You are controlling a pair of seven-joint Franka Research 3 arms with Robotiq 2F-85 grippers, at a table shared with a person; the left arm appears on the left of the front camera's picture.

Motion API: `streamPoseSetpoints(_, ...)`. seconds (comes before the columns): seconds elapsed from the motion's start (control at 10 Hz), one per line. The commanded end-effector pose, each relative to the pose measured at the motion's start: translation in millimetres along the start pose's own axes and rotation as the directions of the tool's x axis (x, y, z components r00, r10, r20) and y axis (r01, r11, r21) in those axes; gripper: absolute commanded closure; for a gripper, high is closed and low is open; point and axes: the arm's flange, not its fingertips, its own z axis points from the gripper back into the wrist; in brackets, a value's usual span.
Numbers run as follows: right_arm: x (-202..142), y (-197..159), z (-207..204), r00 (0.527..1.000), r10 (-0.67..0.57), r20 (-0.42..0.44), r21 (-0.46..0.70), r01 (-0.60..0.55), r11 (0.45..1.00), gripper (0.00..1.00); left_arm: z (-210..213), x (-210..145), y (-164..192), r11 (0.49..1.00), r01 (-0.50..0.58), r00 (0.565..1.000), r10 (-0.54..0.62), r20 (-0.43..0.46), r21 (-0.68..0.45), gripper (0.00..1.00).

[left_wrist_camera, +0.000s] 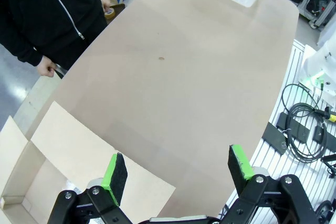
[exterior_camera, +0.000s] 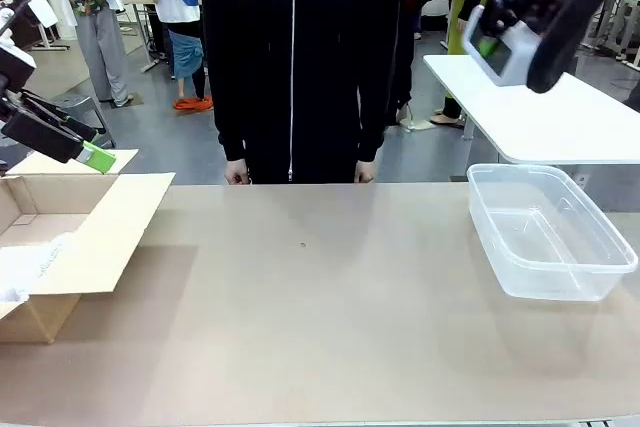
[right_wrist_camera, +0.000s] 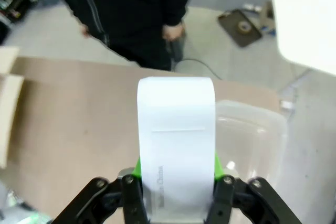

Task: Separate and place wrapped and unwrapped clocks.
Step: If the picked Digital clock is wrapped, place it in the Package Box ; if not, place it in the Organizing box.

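Your right claw (right_wrist_camera: 176, 182) grips the smooth white clock (right_wrist_camera: 176, 140) high above the clear bin (exterior_camera: 548, 232) at the tabletop's (exterior_camera: 320, 317) 3 o'clock, while your left claw (left_wrist_camera: 178, 174), spread wide and holding nothing, hangs over the cardboard box (exterior_camera: 70, 237) at 9 o'clock where white wrapping (exterior_camera: 25, 267) shows, so the drop looks like what remains.

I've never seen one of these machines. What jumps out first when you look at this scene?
The right hand, raised high above the clear plastic tub at the table's right end, grips a smooth white clock. At the other end, the left hand hangs open over an open cardboard box with something white and fuzzy inside. A person in a black zip jacket stands at the far side, arms down.
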Motion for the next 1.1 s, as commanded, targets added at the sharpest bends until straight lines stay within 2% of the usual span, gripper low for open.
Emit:
streamPoseSetpoints(0.0,-23.2,-19.5,-61.2,0.996,-0.055,0.073,-0.084,0.061,0.995,0.5,-1.2,0.5,-1.9,1.0,-0.009,1.0,0.009,-0.003,0.015,0.0)
streamPoseSetpoints(0.1,-35.9,-34.8,-89.4,0.994,-0.05,0.094,-0.124,0.061,0.99,0.5,-1.2,0.5,-1.9,1.0,-0.009,1.0,0.009,-0.003,0.015,0.0)
streamPoseSetpoints(0.5,-97.6,-93.3,-145.3,0.987,-0.158,0.003,-0.192,0.155,0.969,0.5,-1.2,0.5,-1.9,1.0,-0.009,1.0,0.009,-0.003,0.015,0.0)
streamPoseSetpoints(0.8,-124.1,-117.7,-171.5,0.948,-0.297,-0.118,-0.142,0.28,0.95,0.5,-1.2,0.5,-1.9,1.0,-0.009,1.0,0.009,-0.003,0.015,0.0)
streamPoseSetpoints(1.0,-139.3,-126.7,-187.2,0.918,-0.361,-0.163,-0.106,0.348,0.932,0.5,-1.2,0.5,-1.9,1.0,-0.009,1.0,0.009,-0.003,0.015,0.0)
